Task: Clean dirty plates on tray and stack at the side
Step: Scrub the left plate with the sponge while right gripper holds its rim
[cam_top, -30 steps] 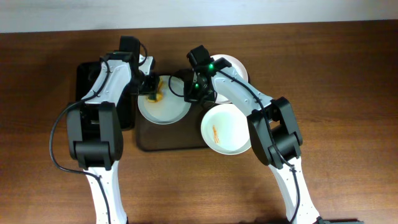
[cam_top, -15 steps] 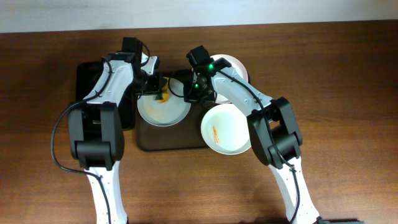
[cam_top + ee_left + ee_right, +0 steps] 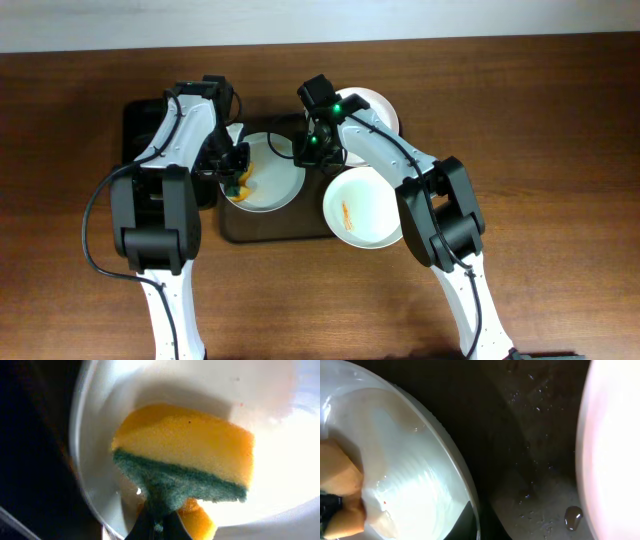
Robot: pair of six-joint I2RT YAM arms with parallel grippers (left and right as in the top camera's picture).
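The left end effector (image 3: 156, 527) is clamped on a yellow-and-green sponge (image 3: 185, 455), which presses onto the plate (image 3: 275, 185) just beneath it on the tray (image 3: 280, 230). The right end effector (image 3: 476, 522) is closed on that plate's rim, on the side away from the left one. A smeared plate (image 3: 365, 208) lies just base-ward of the right end effector at the tray's edge, and a third plate (image 3: 378, 104) lies just beyond it.

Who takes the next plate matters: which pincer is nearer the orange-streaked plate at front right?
Right. Right pincer is near the streaked plate's far-left rim; left pincer, gripping the sponge, is farther left.
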